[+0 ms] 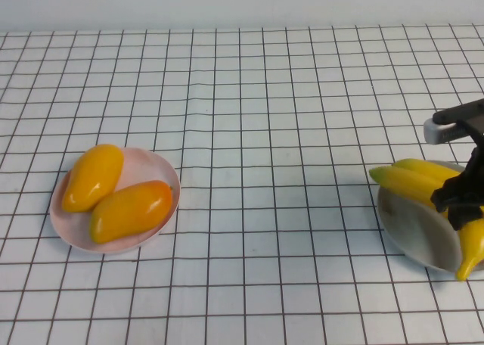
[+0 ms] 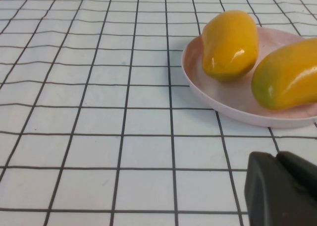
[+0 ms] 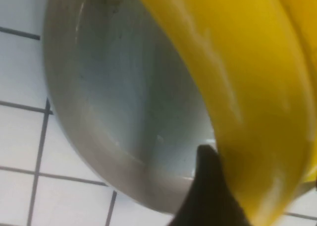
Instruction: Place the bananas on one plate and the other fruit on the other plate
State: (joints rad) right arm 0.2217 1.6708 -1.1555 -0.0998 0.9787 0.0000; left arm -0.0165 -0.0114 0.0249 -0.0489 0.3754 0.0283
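Sitting at nine o'clock on the checked table (image 1: 265,133), a pink plate (image 1: 162,167) holds two mangoes (image 1: 92,177) side by side. At three o'clock, two bananas (image 1: 408,180) rest on a grey plate (image 1: 412,224); the right gripper (image 1: 457,201) is opening over one. The left gripper (image 2: 282,191) hovers just beside the pink plate; it is shut.

**No writing to read**

I find no text, label, brand, number or sign in any of my three views. The tablecloth (image 1: 242,133) carries only a plain black grid. The fruits, the two plates and the parts of my arms that show are all without print, as far as I can see.
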